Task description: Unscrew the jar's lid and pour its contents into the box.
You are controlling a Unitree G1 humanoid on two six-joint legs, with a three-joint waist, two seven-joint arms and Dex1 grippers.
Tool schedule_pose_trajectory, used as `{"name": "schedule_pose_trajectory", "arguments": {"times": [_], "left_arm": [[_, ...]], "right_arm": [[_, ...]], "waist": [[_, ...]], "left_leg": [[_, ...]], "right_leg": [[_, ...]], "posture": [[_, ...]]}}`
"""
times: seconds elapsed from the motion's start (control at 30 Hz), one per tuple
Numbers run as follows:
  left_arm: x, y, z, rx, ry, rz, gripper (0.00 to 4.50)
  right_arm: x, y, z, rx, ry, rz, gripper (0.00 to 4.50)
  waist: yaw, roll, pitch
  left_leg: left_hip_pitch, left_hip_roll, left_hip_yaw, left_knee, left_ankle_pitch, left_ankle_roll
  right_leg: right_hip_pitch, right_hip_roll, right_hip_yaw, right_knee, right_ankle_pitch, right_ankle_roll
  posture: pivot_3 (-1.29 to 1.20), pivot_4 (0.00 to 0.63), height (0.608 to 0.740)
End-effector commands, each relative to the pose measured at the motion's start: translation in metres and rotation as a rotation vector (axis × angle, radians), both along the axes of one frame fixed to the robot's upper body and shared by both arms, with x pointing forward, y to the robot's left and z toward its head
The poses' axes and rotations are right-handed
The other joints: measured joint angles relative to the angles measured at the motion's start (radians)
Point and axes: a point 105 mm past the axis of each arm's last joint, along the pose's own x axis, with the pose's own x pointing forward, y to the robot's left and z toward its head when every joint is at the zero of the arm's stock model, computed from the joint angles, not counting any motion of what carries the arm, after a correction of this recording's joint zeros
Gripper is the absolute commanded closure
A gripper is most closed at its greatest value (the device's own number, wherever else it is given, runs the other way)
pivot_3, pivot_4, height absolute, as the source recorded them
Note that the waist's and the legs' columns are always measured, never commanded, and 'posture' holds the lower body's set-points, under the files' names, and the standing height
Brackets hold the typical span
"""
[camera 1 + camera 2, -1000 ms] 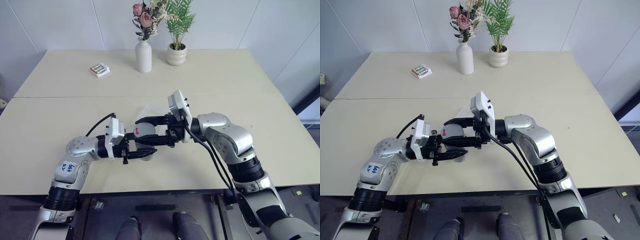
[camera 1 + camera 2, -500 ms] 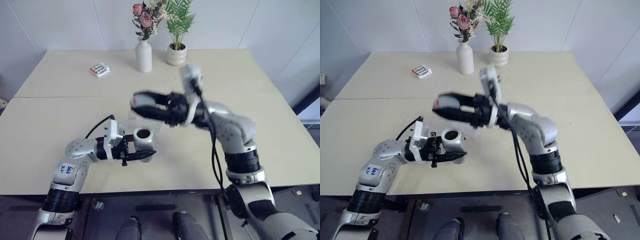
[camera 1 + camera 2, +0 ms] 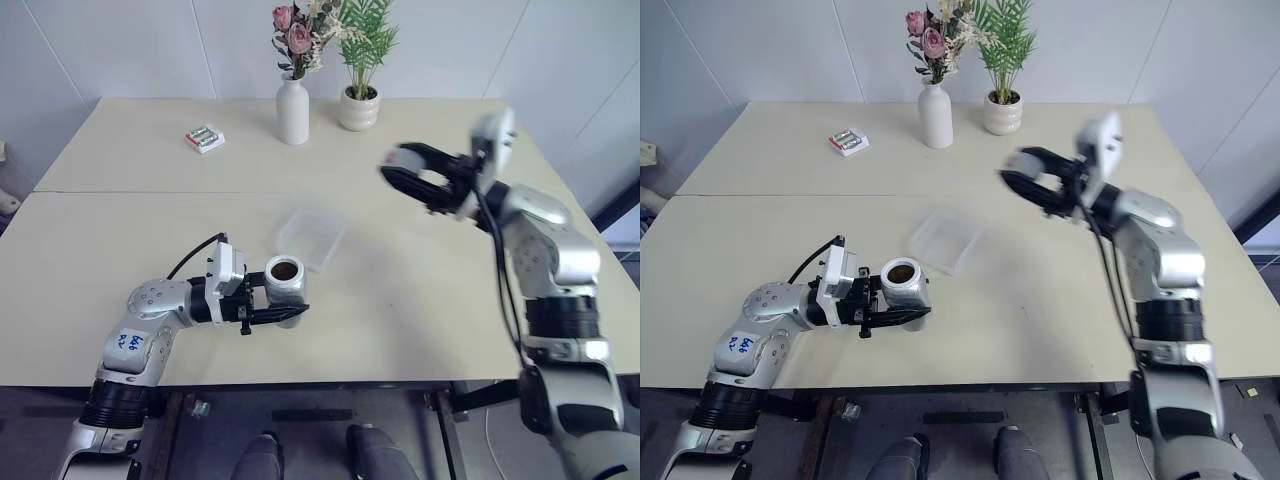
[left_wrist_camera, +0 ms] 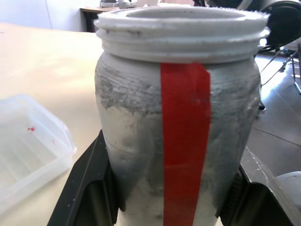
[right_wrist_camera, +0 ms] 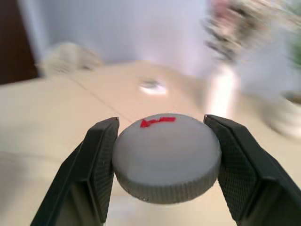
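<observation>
The left end effector (image 3: 285,302) is clamped on the jar (image 3: 286,280), holding it upright near the front edge of the counter (image 3: 420,290). Its black fingers (image 4: 89,183) press the jar's sides low down, with the red strip running up the wall between them. The jar's mouth is open, the threaded rim bare, and a small patch of brown contents (image 3: 285,269) shows inside.

The right end effector (image 3: 402,174) is lifted above the counter, well apart from the jar and off to the right of it. It is clamped on the lid (image 5: 166,157), the grey cap sitting flat between the two pads with a red mark on its top face.

The box (image 3: 311,235) lies on the counter just beyond the left end effector, close to the jar but not touching it, and lower and to the left of the right end effector.
</observation>
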Motion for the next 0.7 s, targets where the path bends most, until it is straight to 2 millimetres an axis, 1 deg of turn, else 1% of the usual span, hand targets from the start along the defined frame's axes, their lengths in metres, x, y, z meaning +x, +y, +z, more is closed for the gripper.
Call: {"name": "schedule_pose_trajectory", "arguments": {"times": [0.03,0.13,0.2,0.23,0.33,0.47,0.5,0.57,0.6,0.7], "left_arm": [[-0.004,-0.003,0.013,-0.041,-0.047,-0.012,2.41],[-0.004,-0.003,0.015,-0.047,-0.047,-0.012,2.41],[-0.003,-0.004,0.017,-0.050,-0.049,-0.014,2.41],[-0.002,-0.004,0.018,-0.051,-0.050,-0.015,2.41],[-0.001,-0.005,0.021,-0.055,-0.054,-0.017,2.41],[-0.001,-0.005,0.023,-0.058,-0.055,-0.016,2.41],[-0.001,-0.005,0.024,-0.058,-0.056,-0.015,2.41],[-0.002,-0.004,0.026,-0.064,-0.058,-0.008,2.41],[-0.002,-0.004,0.027,-0.066,-0.059,-0.006,2.41],[-0.002,-0.003,0.029,-0.074,-0.059,0.004,2.41]], "right_arm": [[0.005,-0.032,-0.022,-0.006,-0.001,-0.143,1.79],[0.011,-0.052,-0.060,-0.019,0.044,-0.262,1.79],[0.014,-0.058,-0.078,-0.022,0.066,-0.310,1.79],[0.015,-0.058,-0.087,-0.036,0.077,-0.321,1.79],[0.020,-0.049,-0.104,-0.048,0.098,-0.323,1.79],[0.022,-0.043,-0.110,-0.024,0.117,-0.307,1.79],[0.022,-0.042,-0.115,-0.020,0.141,-0.299,1.79],[0.022,-0.043,-0.120,-0.016,0.170,-0.304,1.17],[0.021,-0.042,-0.121,-0.015,0.179,-0.283,0.95],[0.020,-0.042,-0.116,-0.014,0.162,-0.269,0.02]], "waist": [[-0.008,0.000,0.000],[-0.018,0.000,0.000],[-0.024,0.000,0.000],[-0.027,0.000,0.000],[-0.034,0.000,0.000],[-0.038,0.000,0.000],[-0.037,0.000,0.000],[-0.034,0.000,0.000],[-0.034,0.000,0.000],[-0.034,0.000,0.000]], "left_leg": [[0.000,0.000,0.001,0.000,0.000,0.000],[0.003,0.001,0.004,0.000,0.000,0.000],[0.003,0.001,0.004,0.000,0.001,0.001],[0.004,0.000,0.004,0.000,0.001,0.001],[0.004,0.000,0.005,0.001,0.002,0.002],[0.007,0.000,0.009,0.001,0.002,0.002],[0.007,0.000,0.010,0.001,0.002,0.002],[0.009,0.000,0.009,0.001,0.002,0.002],[0.009,0.000,0.009,0.001,0.002,0.002],[0.010,0.000,0.009,0.001,0.002,0.002]], "right_leg": [[0.000,0.000,0.001,0.000,0.000,0.000],[0.000,0.001,0.004,0.003,0.000,0.000],[0.000,0.002,0.004,0.004,0.000,0.000],[0.000,0.002,0.004,0.004,0.001,0.001],[0.001,0.002,0.006,0.004,0.001,0.002],[0.001,0.002,0.011,0.004,0.002,0.003],[0.001,0.002,0.011,0.005,0.002,0.003],[0.003,0.002,0.011,0.004,0.002,0.003],[0.003,0.002,0.011,0.004,0.002,0.003],[0.005,0.002,0.012,0.004,0.003,0.004]], "posture": [[0.00,0.150,0.740],[0.00,0.150,0.740],[0.00,0.150,0.740],[0.00,0.150,0.740],[0.00,0.150,0.740],[0.00,0.150,0.740],[0.00,0.150,0.740],[0.00,0.150,0.740],[0.00,0.150,0.740],[0.00,0.150,0.740]]}}
